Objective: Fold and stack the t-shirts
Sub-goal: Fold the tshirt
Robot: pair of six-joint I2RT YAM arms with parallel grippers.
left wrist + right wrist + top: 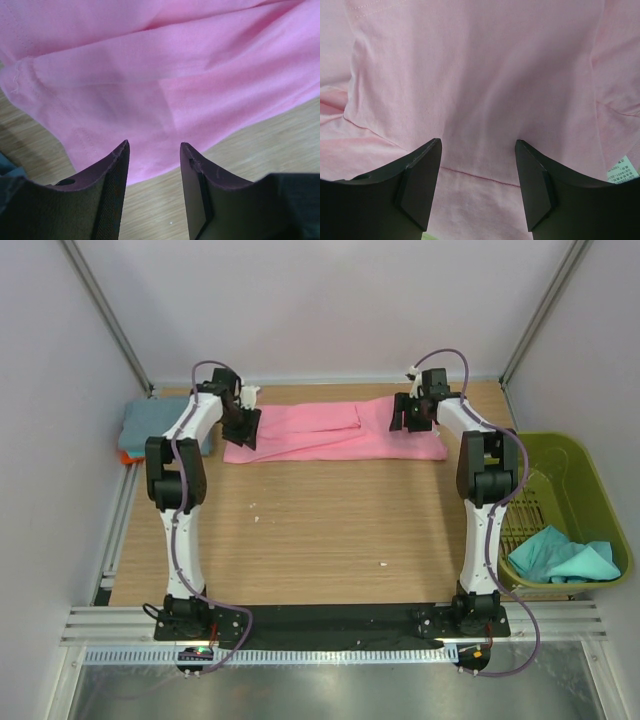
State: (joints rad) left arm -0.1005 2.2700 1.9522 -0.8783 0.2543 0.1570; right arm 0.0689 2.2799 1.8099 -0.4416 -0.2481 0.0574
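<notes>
Two claws are poised over the pink t-shirt (335, 432), which is spread as a long, lightly creased band across the far side of the desk (320, 530). The left claw (243, 427) is set at its left end, the right claw (410, 416) at its right end. Each is seen parted with nothing gripped, the right one wider.

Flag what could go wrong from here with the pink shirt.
The left gripper hangs open at the edge of the pink t-shirt, partly over bare table; closing might miss or catch one layer.
The right gripper is open over creased, layered cloth; a shallow pinch could pull the fold apart.
The folded stack lies close beside the left arm; a swing could nudge it.
</notes>
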